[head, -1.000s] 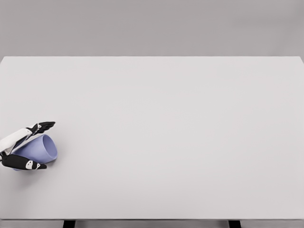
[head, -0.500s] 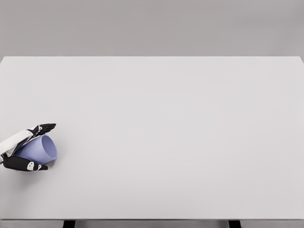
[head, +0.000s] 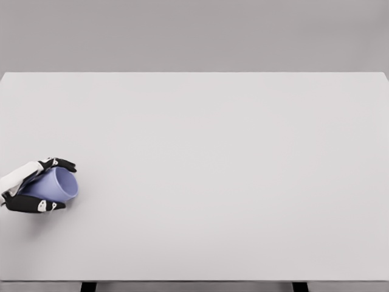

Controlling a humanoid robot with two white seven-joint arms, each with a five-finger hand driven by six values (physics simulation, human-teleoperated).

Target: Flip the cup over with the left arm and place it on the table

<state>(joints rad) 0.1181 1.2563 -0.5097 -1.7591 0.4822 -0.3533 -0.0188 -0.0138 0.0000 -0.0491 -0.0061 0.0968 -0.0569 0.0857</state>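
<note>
A light purple cup [head: 59, 185] lies on its side at the left edge of the white table [head: 219, 170], its open mouth facing right. My left hand [head: 53, 185] comes in from the left edge and wraps the cup. The upper black-tipped fingers [head: 59, 163] curl over the top of the rim and the thumb [head: 37, 205] presses along the underside. The cup's base is hidden behind the hand. The right arm does not show.
The table's left edge runs out of view beside the hand and its front edge lies along the bottom of the picture. Two dark table legs [head: 89, 286] show below the front edge. A plain grey wall stands behind.
The upper fingers have curled down onto the cup's rim and the thumb has closed in below. The cup has shifted slightly right and up with the hand.
</note>
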